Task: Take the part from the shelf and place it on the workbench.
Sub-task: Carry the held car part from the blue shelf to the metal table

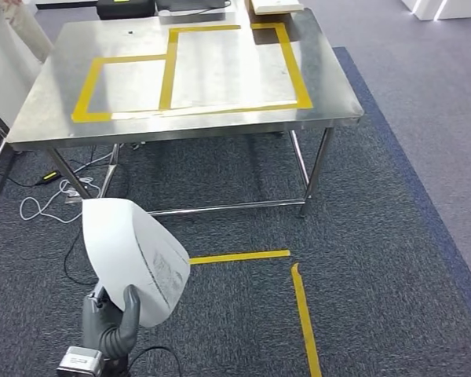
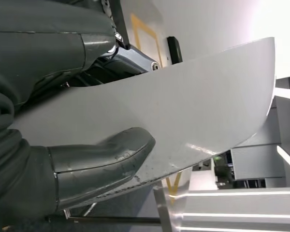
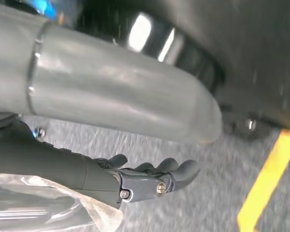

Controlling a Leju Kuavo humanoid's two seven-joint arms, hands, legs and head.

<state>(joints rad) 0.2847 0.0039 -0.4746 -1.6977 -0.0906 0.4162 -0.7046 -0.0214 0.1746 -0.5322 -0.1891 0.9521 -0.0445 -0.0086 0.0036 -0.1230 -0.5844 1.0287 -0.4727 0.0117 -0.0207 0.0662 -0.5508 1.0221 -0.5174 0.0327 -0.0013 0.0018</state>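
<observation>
Dark grey carpet [image 1: 363, 259], yellow floor tape [image 1: 304, 314], cables [image 1: 41, 206] under steel table [image 1: 38, 110]

Left robot hand [image 1: 111, 320] — wrist cut off by the head view's lower edge, fingers hidden behind the white part [image 1: 135, 258]. Print on that part too small to read. Desk [image 1: 55, 110] far edge partly covered by objects. Right robot hand [image 3: 110, 125] — blurred.

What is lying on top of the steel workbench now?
On the workbench I see yellow tape rectangles, and at its far edge a dark object and a pale one, both cut off by the frame. The white part is not there; the left hand holds it.
</observation>
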